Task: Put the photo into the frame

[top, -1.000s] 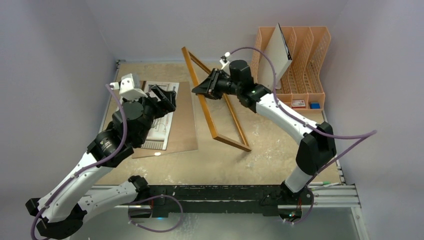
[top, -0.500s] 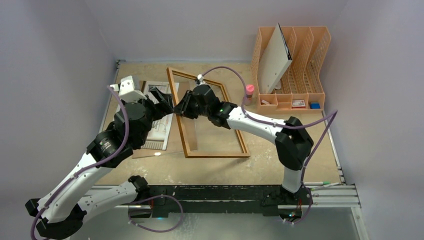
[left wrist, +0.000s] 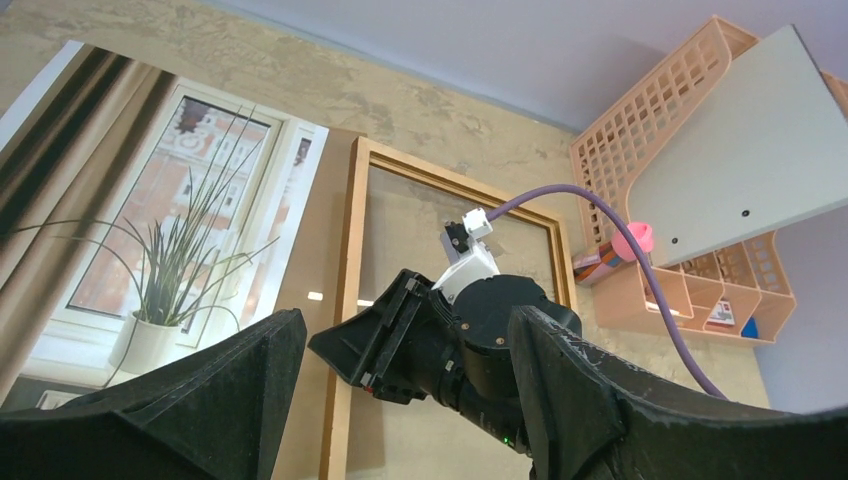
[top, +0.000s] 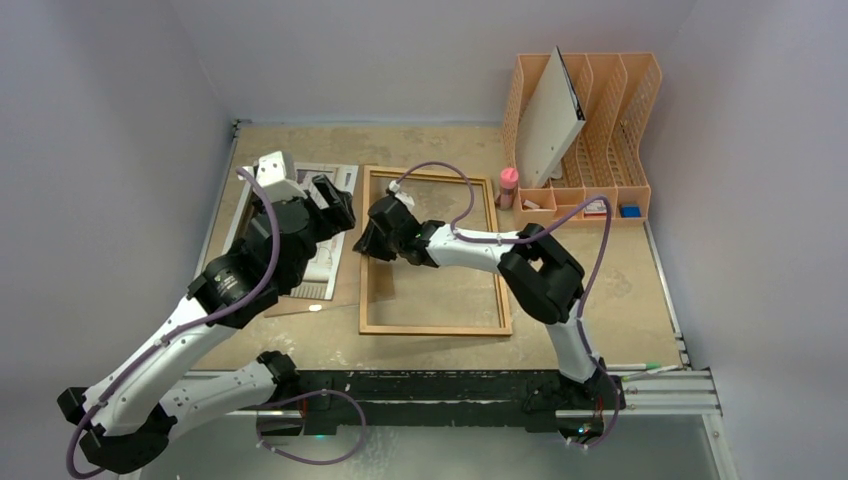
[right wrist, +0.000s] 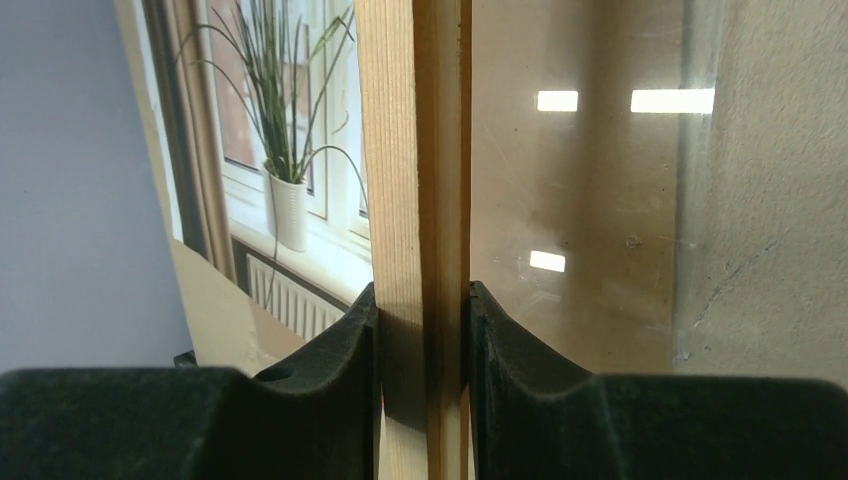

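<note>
Tabletop [top: 620, 290], frame [top: 435, 329] seemingly flat, long axis rearward

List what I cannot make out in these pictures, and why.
- backing board: top view, mostly under the photo and left arm.
- the frame: right wrist view, all but one rail cut off by the edges.
- small items in the orange rack: too small in the top view.
- rack slot behind the white panel: hidden by the panel.

One camera looks down on the whole table [top: 630, 290] from above and behind my bases. My left wrist camera looks across the frame [left wrist: 350, 250] all three views share; my right wrist camera sits close against its rail.
</note>
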